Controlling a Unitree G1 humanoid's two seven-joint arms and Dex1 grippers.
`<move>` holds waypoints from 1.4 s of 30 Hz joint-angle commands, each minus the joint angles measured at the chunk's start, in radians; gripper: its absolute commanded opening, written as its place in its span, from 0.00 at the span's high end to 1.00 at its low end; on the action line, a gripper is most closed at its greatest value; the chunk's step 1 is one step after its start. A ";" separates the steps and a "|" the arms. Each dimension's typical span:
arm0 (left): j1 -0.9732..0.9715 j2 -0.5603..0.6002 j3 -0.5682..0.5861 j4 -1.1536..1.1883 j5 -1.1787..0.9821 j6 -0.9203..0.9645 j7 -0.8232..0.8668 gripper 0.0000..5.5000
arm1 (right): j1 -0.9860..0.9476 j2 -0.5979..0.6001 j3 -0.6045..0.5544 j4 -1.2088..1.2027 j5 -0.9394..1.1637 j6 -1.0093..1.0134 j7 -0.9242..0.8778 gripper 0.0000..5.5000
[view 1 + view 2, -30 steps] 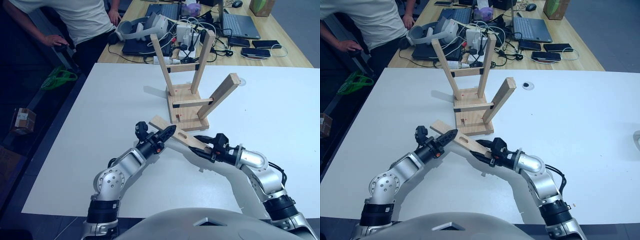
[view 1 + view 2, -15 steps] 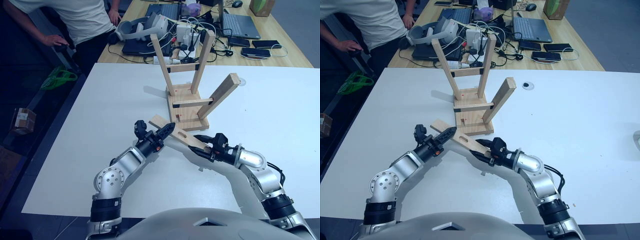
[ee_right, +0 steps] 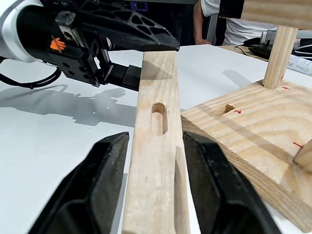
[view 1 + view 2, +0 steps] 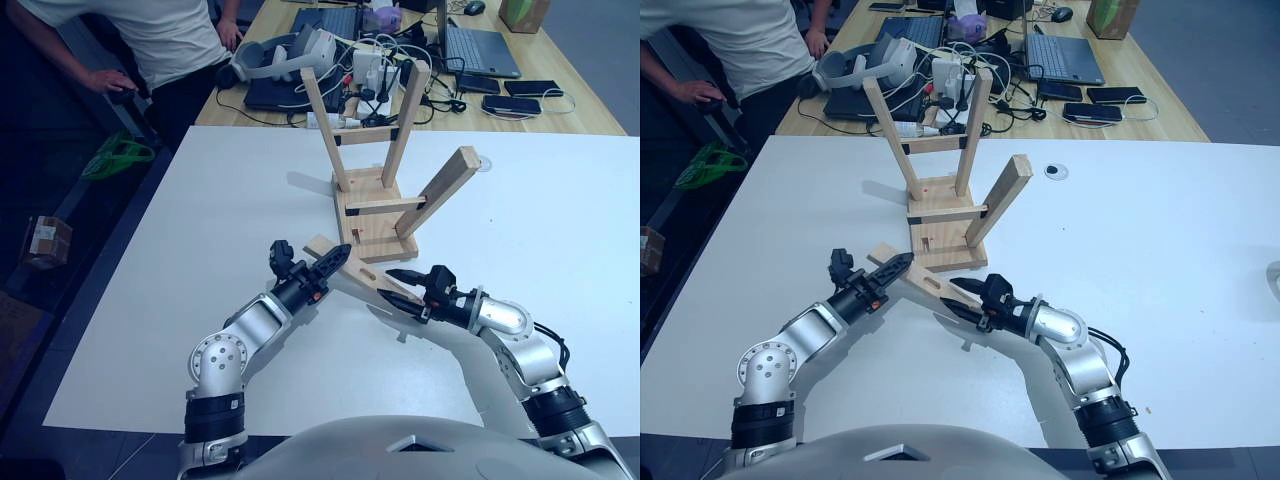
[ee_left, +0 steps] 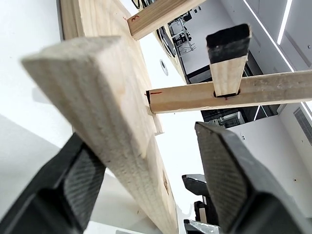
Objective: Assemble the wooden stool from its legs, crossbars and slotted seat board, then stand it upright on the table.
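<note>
Loose leg [image 4: 362, 272]: a slotted bar held slantwise above the table, just beside the near edge of the seat board [image 4: 375, 240], one end toward each arm. Right gripper [image 4: 392, 285] straddles the end nearer the robot; fingers [image 3: 105, 190] narrow, pressed on both side faces, with the slot just ahead of them. Left gripper [image 4: 338, 260] is at the other end with its fingers wider: one pad [image 5: 83, 178] against the wood, the other standing off. Seat board lies flat on the white table [image 4: 200, 220], three legs up, one tilted.

A loose slotted leg [image 4: 365, 276] is held up beside the upturned three-legged stool [image 4: 372, 235].
</note>
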 commanded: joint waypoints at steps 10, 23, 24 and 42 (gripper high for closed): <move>-0.014 -0.019 0.022 0.010 -0.006 0.023 0.020 0.72 | -0.034 -0.022 -0.051 0.049 -0.012 -0.025 -0.002 0.63; -0.042 0.064 0.314 -0.013 -0.293 -0.008 0.097 0.81 | -0.055 -0.007 -0.273 0.059 0.098 0.085 -0.130 0.63; -0.059 0.077 0.327 -0.002 -0.297 -0.019 0.102 0.81 | -0.061 0.000 -0.275 0.077 0.088 0.081 -0.144 0.63; -0.197 -0.048 0.254 0.084 -0.002 -0.303 0.240 0.81 | -0.157 0.099 -0.233 0.251 -0.042 0.052 -0.278 0.63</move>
